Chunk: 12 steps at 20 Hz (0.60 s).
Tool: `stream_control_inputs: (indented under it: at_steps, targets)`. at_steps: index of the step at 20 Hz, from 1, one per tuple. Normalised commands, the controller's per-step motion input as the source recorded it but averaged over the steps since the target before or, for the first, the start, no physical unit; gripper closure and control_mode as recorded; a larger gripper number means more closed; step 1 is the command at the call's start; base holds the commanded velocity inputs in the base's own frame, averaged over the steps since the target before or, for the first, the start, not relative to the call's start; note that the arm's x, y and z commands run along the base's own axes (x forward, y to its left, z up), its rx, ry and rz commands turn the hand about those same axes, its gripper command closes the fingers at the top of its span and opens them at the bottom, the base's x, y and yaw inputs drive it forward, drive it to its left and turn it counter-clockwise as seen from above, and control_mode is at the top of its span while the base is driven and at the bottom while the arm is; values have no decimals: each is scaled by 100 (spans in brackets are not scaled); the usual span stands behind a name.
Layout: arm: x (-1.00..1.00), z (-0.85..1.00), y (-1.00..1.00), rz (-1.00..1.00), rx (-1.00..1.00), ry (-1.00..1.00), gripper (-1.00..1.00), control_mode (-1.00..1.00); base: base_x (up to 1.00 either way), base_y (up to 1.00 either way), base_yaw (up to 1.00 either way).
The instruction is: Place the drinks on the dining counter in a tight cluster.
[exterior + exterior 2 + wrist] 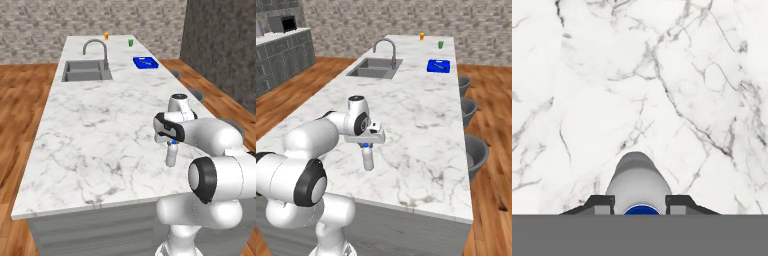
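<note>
claw (pixel 640 202) around unlabelled water bottle (pixel 368 159) neck

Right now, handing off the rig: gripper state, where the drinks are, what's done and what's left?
Gripper: shut on the water bottle at its blue-capped neck, bottle hanging upright over the near end of the dining counter; whether its base touches the marble cannot be told.
Done: water bottle picked up and brought over the counter.
Left: set it down and release. Beer and juice bottles aren't visible here; find them, then cluster all three tightly.
</note>
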Motion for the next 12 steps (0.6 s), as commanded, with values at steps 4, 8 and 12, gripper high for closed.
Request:
stream_control_inputs:
  at_steps: [4,8,12]
  targets:
    - [0,-11,0,0,0,1,100,-100,0,0,0]
    - [0,0,0,0,0,0,100,-100,0,0,0]
    - [0,0,0,0,0,0,-100,-100,0,0,0]
